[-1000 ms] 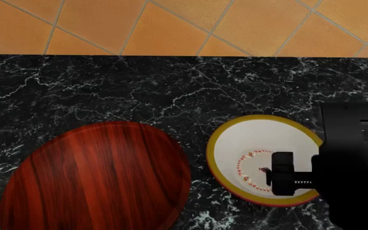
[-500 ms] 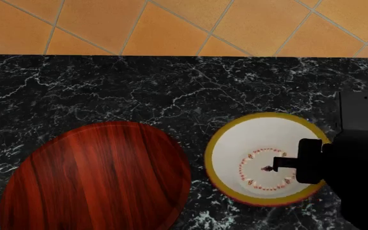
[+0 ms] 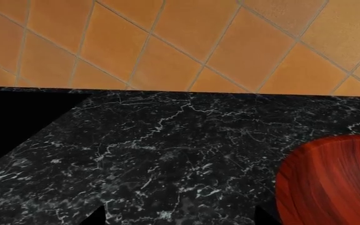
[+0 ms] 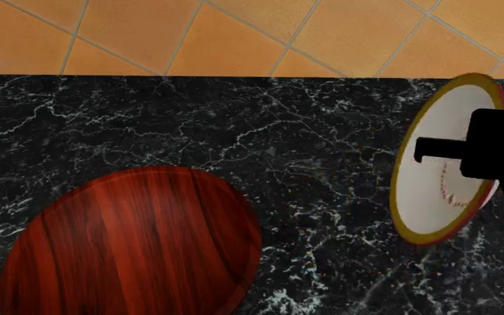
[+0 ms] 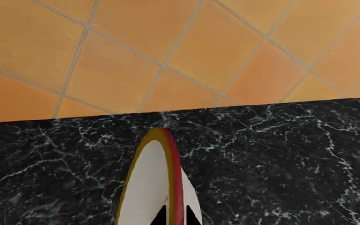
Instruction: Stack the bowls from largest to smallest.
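Observation:
The large red-brown wood-grain bowl [image 4: 134, 243] sits on the black marble counter at the front left; its edge also shows in the left wrist view [image 3: 333, 183]. My right gripper [image 4: 432, 149] is shut on the rim of the medium white bowl with the yellow-red rim [image 4: 436, 197] and holds it lifted and tipped on edge at the right. In the right wrist view the bowl [image 5: 152, 183] stands edge-on between the fingertips [image 5: 159, 216]. My left gripper [image 3: 176, 220] is open over bare counter, left of the red-brown bowl. The small plain white bowl is out of view.
The counter's far edge [image 4: 234, 77] runs across the back, with orange wall tiles [image 4: 234, 33] beyond it. Bare marble counter [image 4: 278, 131] lies between the two bowls.
My right gripper has lifted the medium bowl off the counter, moved it right and back, and tipped it from flat to nearly on edge. The red-brown bowl has not moved.

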Robot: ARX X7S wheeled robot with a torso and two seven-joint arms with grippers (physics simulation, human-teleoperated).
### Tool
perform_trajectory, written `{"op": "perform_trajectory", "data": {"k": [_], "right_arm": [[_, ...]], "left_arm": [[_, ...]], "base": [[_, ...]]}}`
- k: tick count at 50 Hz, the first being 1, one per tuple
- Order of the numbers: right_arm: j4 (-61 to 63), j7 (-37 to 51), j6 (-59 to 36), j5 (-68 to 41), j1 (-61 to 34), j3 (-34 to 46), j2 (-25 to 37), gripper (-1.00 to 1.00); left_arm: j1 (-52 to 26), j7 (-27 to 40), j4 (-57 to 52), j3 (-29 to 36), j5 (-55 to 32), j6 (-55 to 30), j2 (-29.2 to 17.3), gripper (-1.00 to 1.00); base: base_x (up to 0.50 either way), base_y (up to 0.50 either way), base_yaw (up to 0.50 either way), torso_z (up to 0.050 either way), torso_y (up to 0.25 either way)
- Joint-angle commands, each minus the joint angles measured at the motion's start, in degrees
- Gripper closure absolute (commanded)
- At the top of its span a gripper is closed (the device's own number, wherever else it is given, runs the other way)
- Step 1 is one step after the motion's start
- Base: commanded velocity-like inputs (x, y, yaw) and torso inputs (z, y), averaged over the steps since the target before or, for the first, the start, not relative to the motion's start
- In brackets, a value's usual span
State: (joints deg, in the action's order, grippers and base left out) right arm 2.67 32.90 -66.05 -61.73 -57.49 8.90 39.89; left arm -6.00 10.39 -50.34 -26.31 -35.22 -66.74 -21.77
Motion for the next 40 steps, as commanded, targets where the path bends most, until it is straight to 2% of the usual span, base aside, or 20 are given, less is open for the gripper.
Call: {"op": "perform_trajectory", "data": {"k": [1, 3, 8, 12, 20, 32, 40], "right_arm": [[5.3, 3.2, -3.0, -6.1, -2.8, -6.8, -1.5, 1.00], [4.2, 5.6, -4.4, -12.1, -3.3, -10.7, -3.5, 1.00], [2.9, 10.1, -6.4, -21.5, -4.1, -14.8, -6.5, 1.00], [2.5, 12.5, -7.6, -24.9, -5.7, -14.8, -7.8, 1.00], [0.7, 21.9, -7.9, -40.9, -6.4, -15.9, -12.3, 1.00], [0.5, 24.9, -5.9, -46.7, -9.1, -13.2, -17.2, 1.00], [3.6, 28.3, -4.8, -51.6, -7.7, -9.7, -21.4, 1.00]], "left_arm": [[0.7, -0.5, -0.8, -0.2, 1.7, 1.2, 0.2, -1.00], [0.8, -0.4, -0.9, -0.5, 1.6, 1.2, 0.1, -1.00], [0.8, -0.4, -1.0, -0.6, 1.4, 1.2, 0.0, -1.00], [0.8, -0.3, -1.2, -1.2, 1.0, 1.0, -0.1, -1.00], [0.7, 0.0, -1.3, -1.6, 0.4, 0.8, -0.2, -1.00], [0.2, 0.4, -2.1, -4.3, -1.4, -0.7, -0.5, -1.00], [-0.2, 0.7, -2.7, -7.5, -3.1, -2.1, -0.8, -1.00]], "base": [[0.00, 0.00, 0.00, 0.000, 0.000], [0.00, 0.00, 0.00, 0.000, 0.000], [0.00, 0.00, 0.00, 0.000, 0.000], [0.00, 0.00, 0.00, 0.000, 0.000], [0.00, 0.00, 0.00, 0.000, 0.000], [0.00, 0.00, 0.00, 0.000, 0.000], [0.00, 0.00, 0.00, 0.000, 0.000]]}}
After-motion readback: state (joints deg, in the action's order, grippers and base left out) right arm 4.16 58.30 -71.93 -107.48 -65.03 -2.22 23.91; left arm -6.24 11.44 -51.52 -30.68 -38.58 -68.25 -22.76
